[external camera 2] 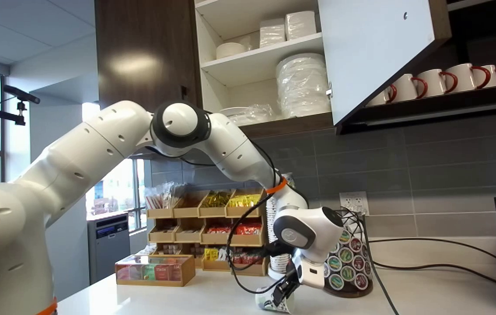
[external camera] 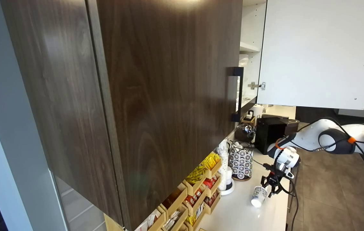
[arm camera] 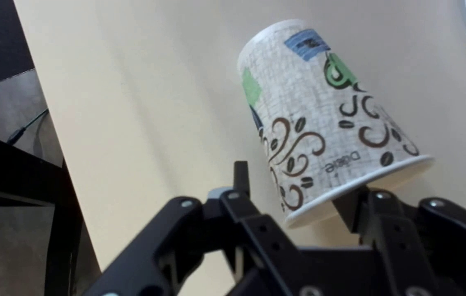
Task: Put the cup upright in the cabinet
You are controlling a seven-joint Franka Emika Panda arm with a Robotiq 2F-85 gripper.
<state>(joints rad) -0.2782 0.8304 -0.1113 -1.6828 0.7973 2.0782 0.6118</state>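
The cup, a paper one with brown swirls and a white rim, lies on its side on the counter. Its mouth faces my gripper. In the wrist view the right finger reaches into the mouth, its tip hidden inside. The left finger is outside the cup, with a gap to its wall, so the jaws stand open. In both exterior views the cup is at the gripper's tip. Above the counter hangs the dark brown cabinet, one door swung out and its white shelves exposed.
Close behind the gripper stand a coffee-pod holder and a tall stack of cups. A wooden packet rack and a clear-lidded box are farther along. Wrapped plates occupy the cabinet. The open door juts outward.
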